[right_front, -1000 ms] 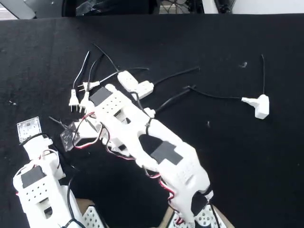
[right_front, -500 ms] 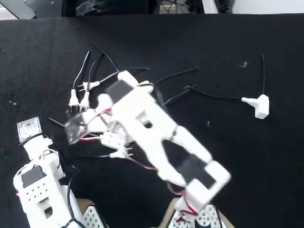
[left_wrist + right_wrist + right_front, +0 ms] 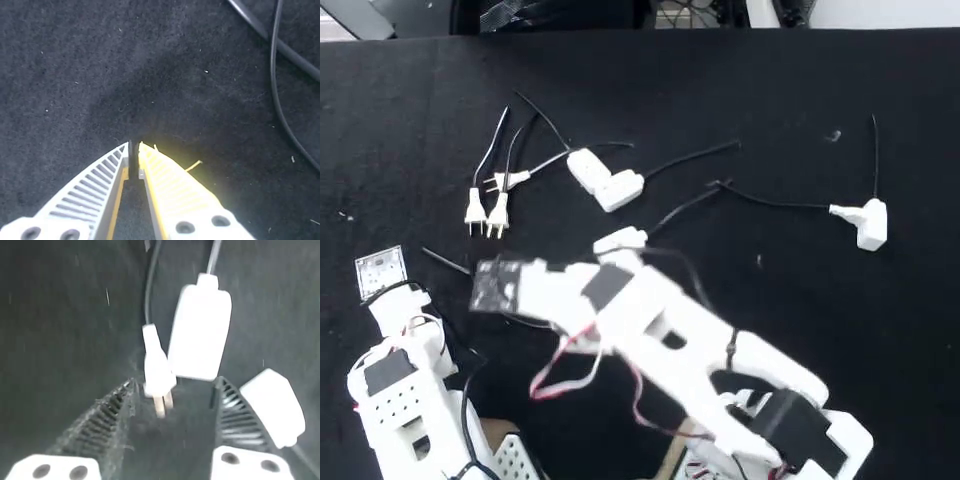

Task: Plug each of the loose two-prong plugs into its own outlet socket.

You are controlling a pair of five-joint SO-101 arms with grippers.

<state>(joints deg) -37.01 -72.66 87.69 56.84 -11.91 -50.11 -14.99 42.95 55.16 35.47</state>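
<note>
Right claw (image 3: 172,384) is part open and grips nothing, low over the black table (image 3: 820,110). On the table between its jaws lies a small white plug (image 3: 157,371), its two prongs toward the camera and its cable running away. Just beside it is a white socket block (image 3: 200,340) with its own cable. Can't tell if plug and block touch. A second block (image 3: 272,407) sits by one jaw, partly hidden behind it.

In the high view the right arm (image 3: 670,330) lies across the lower middle and hides the table under it. Its claw end is hard to make out.

Left claw (image 3: 134,146) is closed with only a thin dark slit between the tips and nothing in it, pointing at bare table. Black cables (image 3: 280,75) cross one corner of that view, their ends cut off. Left arm (image 3: 395,395) is at the lower left, its base cut by the frame edge.

Upper left of the high view holds loose plugs. An outer plug (image 3: 474,212) and an inner plug (image 3: 498,213) lie side by side, prongs toward the arms. A third plug (image 3: 510,180) lies sideways just above them. Near them are two joined blocks (image 3: 607,180), touching end to end; can't tell if one is plugged into the other. A small socket (image 3: 620,240) sits at the right arm's edge. A lone socket (image 3: 865,222) lies well apart, far right.
</note>
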